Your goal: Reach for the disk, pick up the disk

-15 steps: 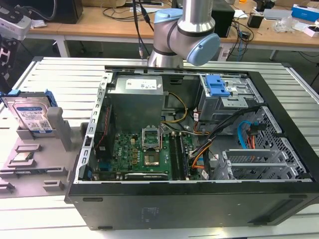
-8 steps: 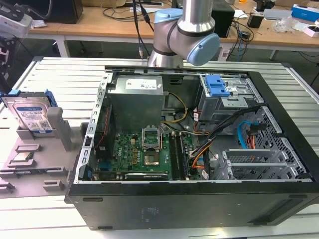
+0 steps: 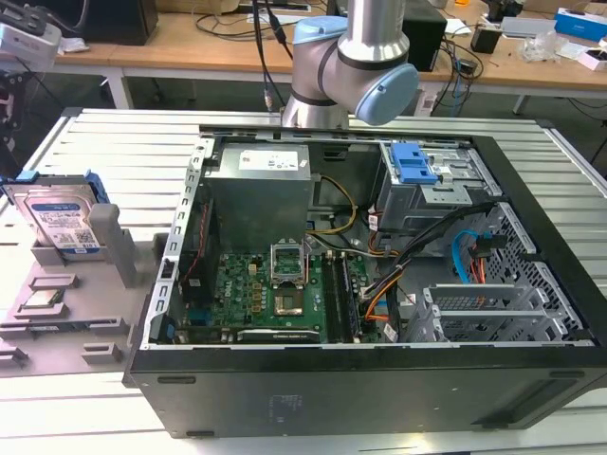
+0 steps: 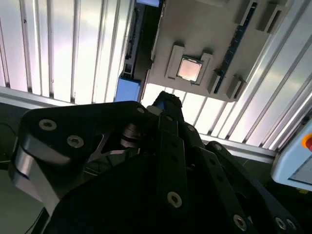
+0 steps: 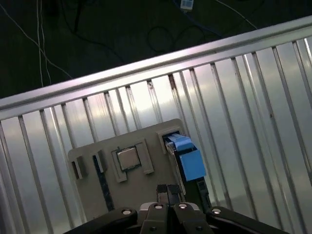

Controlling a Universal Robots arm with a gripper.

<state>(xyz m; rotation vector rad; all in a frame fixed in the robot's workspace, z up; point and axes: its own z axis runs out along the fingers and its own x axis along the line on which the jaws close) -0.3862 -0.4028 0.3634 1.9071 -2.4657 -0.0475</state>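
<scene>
One ribbed metal surface (image 3: 114,142) carries one open computer case (image 3: 379,389) and, at the exterior view's left, one grey holder (image 3: 95,308). One disk (image 3: 59,223) stands on edge in the holder. The end effector (image 5: 167,190), clenched and empty, hovers above, apart from the disk. One processor chip (image 5: 127,158) lies nearby.

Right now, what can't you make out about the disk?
Label: both wrist views catch the disk edge-on, face turned away.
Bottom edge: exterior view, sunk in the gray holder.
One end: second wrist view, cut off by the picture's edge.
</scene>
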